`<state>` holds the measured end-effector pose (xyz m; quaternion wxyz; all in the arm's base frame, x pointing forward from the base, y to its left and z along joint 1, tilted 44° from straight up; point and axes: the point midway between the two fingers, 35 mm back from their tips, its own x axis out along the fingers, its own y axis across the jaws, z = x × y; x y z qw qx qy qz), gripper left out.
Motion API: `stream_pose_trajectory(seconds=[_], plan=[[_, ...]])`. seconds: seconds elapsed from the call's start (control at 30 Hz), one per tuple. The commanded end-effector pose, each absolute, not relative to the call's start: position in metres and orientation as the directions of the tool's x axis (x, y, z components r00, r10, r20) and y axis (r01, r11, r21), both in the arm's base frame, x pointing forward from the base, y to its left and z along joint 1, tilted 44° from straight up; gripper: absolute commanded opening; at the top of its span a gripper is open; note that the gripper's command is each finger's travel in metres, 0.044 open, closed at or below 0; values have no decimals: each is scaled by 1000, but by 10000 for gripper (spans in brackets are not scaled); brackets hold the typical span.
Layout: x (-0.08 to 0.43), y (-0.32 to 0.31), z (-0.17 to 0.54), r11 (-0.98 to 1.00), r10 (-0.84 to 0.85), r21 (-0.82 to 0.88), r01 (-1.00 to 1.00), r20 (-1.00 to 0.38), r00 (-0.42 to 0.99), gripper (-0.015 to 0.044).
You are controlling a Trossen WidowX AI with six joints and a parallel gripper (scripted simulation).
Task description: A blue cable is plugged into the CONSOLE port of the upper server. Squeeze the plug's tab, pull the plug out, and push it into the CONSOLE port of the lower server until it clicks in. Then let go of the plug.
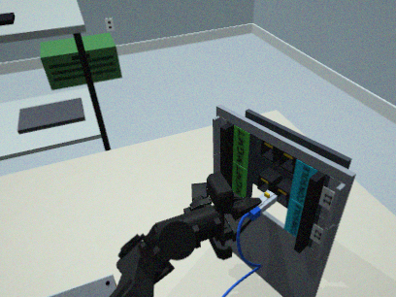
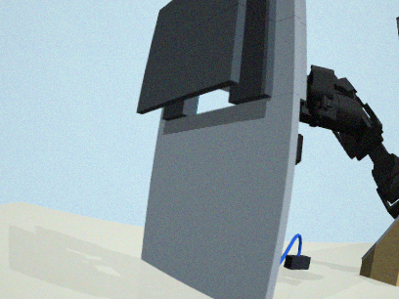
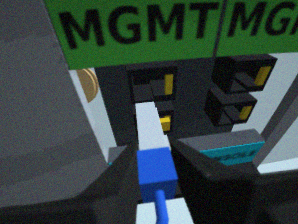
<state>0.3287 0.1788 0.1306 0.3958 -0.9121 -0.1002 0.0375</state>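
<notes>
The gripper point(image 1: 248, 210) point(image 3: 156, 152) is shut on the plug, a pale body point(image 3: 149, 127) with a blue boot point(image 1: 254, 213) point(image 3: 156, 166). The blue cable point(image 1: 239, 238) point(image 3: 161, 206) hangs from the boot. The plug is out in front of the ports. In the wrist view its tip overlaps the lower server's CONSOLE port point(image 3: 169, 111), partly hiding it; I cannot tell how far off the tip is. The upper server's CONSOLE port point(image 3: 231, 107) is empty. The teal CONSOLE labels point(image 1: 301, 189) and green MGMT labels point(image 1: 240, 160) flank the ports. In the exterior view the panel hides the fingers and plug.
The grey rack panel point(image 1: 281, 257) point(image 2: 220, 181) stands upright on the table, with number tags 11 point(image 1: 327, 198) and 12 point(image 1: 316, 234) at its side. A black block point(image 2: 297, 262) lies at the cable's far end. A green box point(image 1: 82, 60) is on the floor behind.
</notes>
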Motion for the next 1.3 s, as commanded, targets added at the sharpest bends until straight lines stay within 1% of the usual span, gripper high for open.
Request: stream_pose_trajectory(seconds=[0.0, 1.27], plan=[[329, 180, 131, -667, 219, -727, 159, 12, 976, 0], [331, 177, 135, -666, 220, -728, 161, 14, 975, 0]])
